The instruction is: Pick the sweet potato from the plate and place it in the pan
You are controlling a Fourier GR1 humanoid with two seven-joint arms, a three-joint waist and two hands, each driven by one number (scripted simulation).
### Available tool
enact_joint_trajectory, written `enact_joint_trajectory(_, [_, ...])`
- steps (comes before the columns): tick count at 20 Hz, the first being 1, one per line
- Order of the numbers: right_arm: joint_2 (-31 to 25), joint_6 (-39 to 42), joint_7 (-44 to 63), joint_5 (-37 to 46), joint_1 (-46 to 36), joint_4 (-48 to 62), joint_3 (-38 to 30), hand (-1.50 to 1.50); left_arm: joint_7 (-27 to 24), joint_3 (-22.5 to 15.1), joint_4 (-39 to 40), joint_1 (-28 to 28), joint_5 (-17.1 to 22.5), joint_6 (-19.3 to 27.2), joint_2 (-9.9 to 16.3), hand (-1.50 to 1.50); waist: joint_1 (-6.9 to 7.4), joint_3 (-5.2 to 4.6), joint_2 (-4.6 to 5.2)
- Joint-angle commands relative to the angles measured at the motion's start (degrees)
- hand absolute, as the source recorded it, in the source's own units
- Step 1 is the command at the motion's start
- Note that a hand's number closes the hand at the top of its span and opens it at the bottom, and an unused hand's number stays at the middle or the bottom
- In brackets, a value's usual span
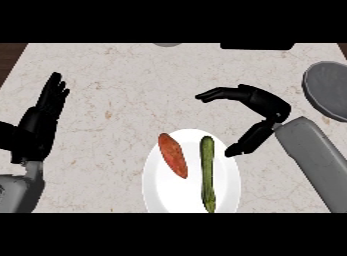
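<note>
The sweet potato [173, 155] lies slantwise on the white plate [155, 192] at the counter's [132, 80] near edge, beside a green vegetable [208, 173], so it is not yet picked. The right hand [259, 107] hovers just beyond the plate's far right rim, fingers and thumb spread, holding nothing, seemingly poised to grasp. The grey pan [337, 90] waits at the right edge. The left hand [37, 125] rests open near the left edge.
</note>
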Motion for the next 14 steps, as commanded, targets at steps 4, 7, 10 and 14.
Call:
enact_joint_trajectory(4, [-9.3, 5.5, -6.4, 9.9, -13.9, 5.0, 2.9, -1.50, 0.0, -0.8, 2.1, -2.4, -0.8, -0.9, -1.2, 0.00, 0.66, -0.06, -0.51])
enact_joint_trajectory(7, [-9.3, 8.4, -2.5, 10.6, -19.8, 5.7, 3.9, -1.50, -0.9, -0.3, 4.7, -3.0, -1.7, 0.3, -2.5, 0.00, -0.20, -0.11, -0.79])
enact_joint_trajectory(10, [-4.0, 7.0, 0.3, 11.9, -22.4, 8.3, 4.7, -1.50, -2.8, 1.8, 3.2, 1.1, 0.2, -3.3, -0.7, 0.00, 0.15, -0.11, -0.95])
enact_joint_trajectory(14, [-2.0, 4.9, 3.6, 13.8, -23.5, 3.3, 4.4, -1.50, 0.2, 2.2, 0.9, -0.2, -0.4, -2.9, -1.0, 0.00, -0.53, -0.07, -1.27])
